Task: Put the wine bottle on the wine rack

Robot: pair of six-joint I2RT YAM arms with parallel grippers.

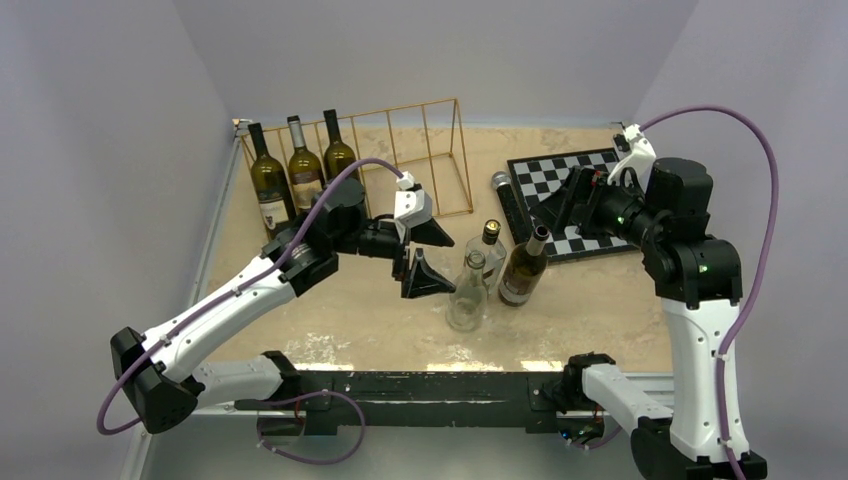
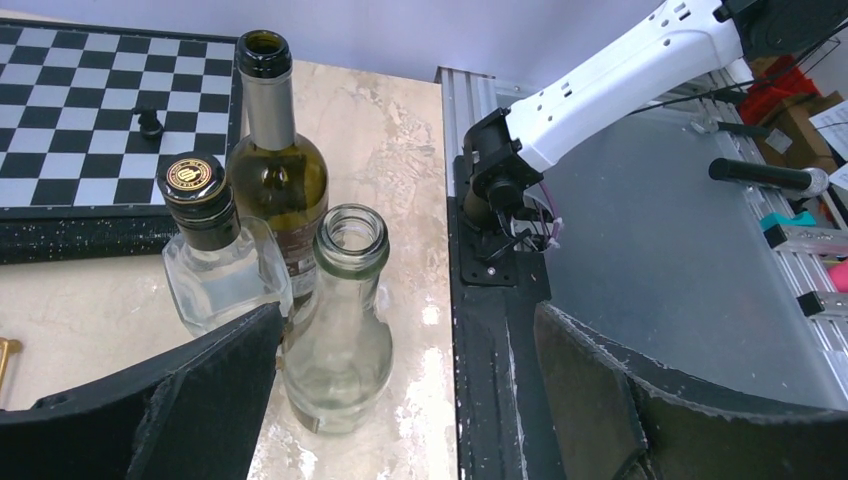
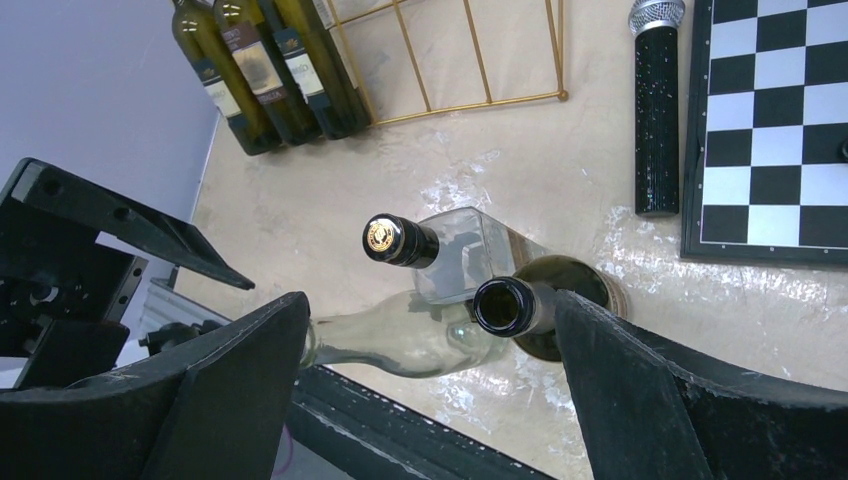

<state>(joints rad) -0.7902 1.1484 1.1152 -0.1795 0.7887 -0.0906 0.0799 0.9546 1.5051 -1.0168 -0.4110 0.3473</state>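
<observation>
Tabletop [image 1: 350, 320]: wine rack [image 1: 425, 160] holds three bottles [image 1: 305, 165], three loose (one wine bottle [image 1: 522, 272]); left gripper [image 1: 447, 264], right gripper [image 3: 430, 310] agape.

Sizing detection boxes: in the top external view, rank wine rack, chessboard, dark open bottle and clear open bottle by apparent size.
1. wine rack
2. chessboard
3. dark open bottle and clear open bottle: look about alike, left unranked.
</observation>
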